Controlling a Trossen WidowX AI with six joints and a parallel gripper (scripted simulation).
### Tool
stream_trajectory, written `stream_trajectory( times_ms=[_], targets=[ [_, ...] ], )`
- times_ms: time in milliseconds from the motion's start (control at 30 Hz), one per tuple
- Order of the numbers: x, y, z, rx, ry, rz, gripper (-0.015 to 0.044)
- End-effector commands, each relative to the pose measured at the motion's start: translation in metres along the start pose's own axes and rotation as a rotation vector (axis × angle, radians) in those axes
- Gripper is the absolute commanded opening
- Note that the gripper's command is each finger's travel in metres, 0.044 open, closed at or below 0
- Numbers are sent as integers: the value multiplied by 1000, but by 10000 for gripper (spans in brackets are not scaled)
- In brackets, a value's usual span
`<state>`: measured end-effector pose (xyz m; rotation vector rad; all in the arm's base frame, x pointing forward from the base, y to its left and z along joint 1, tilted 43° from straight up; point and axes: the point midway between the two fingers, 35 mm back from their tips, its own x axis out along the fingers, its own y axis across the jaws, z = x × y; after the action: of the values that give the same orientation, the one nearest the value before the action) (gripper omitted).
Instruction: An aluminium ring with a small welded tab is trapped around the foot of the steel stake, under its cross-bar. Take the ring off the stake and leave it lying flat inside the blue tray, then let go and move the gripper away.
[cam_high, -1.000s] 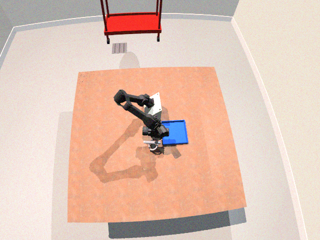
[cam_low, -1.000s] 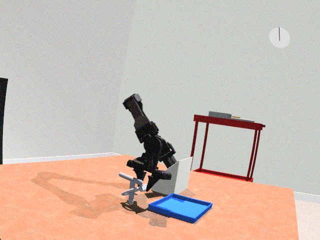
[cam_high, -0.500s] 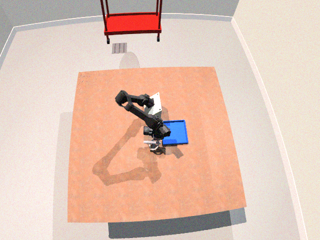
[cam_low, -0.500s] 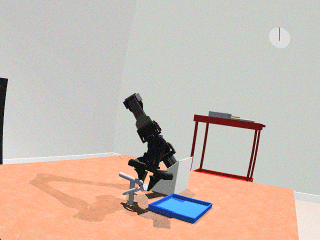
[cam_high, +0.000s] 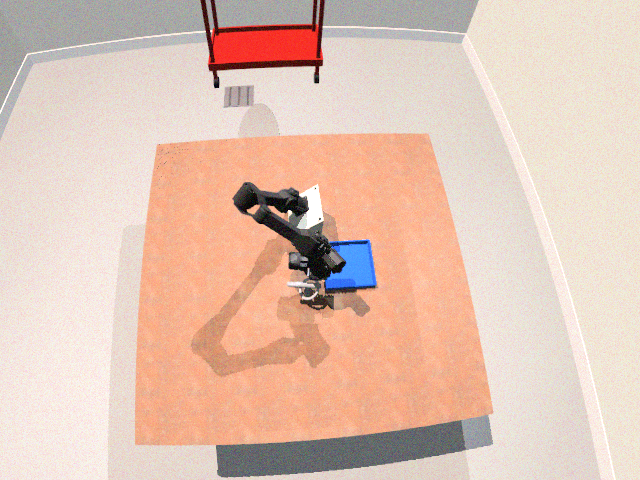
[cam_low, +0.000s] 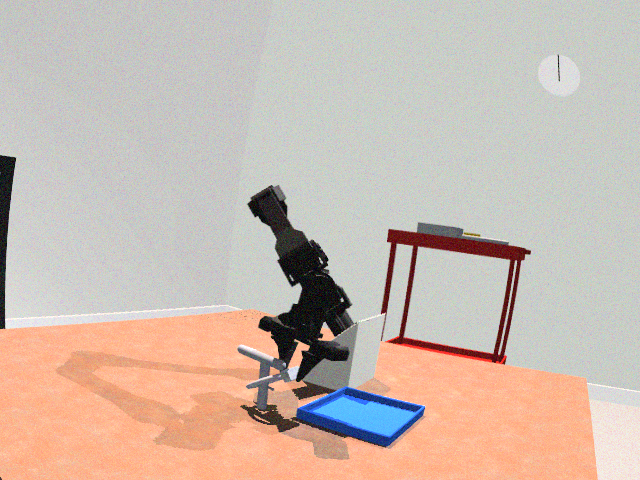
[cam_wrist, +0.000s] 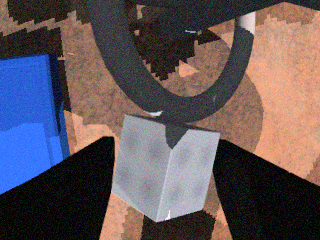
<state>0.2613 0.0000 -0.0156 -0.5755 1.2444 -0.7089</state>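
The steel stake (cam_low: 262, 400) stands upright, with its cross-bar (cam_high: 295, 283) (cam_low: 257, 354) on top. The aluminium ring (cam_high: 310, 298) (cam_low: 253, 384) (cam_wrist: 111, 50) is around the post below the cross-bar, raised off the table and tilted. My gripper (cam_low: 291, 373) (cam_wrist: 164, 148) is shut on the ring's block-like tab (cam_wrist: 162, 175), on the tray side of the post. In the wrist view the cross-bar (cam_wrist: 225, 14) shows dark across the top, over the far part of the ring. The blue tray (cam_high: 356, 263) (cam_low: 361, 413) (cam_wrist: 22, 155) lies beside the stake. My arm hides the fingertips in the top view.
A pale upright panel (cam_high: 314, 209) (cam_low: 368, 351) stands behind the gripper and the tray, near the arm's base. The tray has low raised walls. A red cart (cam_high: 266, 46) (cam_low: 454, 245) stands off the table in the background.
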Motion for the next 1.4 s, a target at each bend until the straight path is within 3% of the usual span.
stream_trajectory(
  times_ms=[0, 1367],
  targets=[
    [-3, 1, 4, 7, -12, -3, 0],
    [-14, 13, 5, -7, -31, -65, 0]
  ],
)
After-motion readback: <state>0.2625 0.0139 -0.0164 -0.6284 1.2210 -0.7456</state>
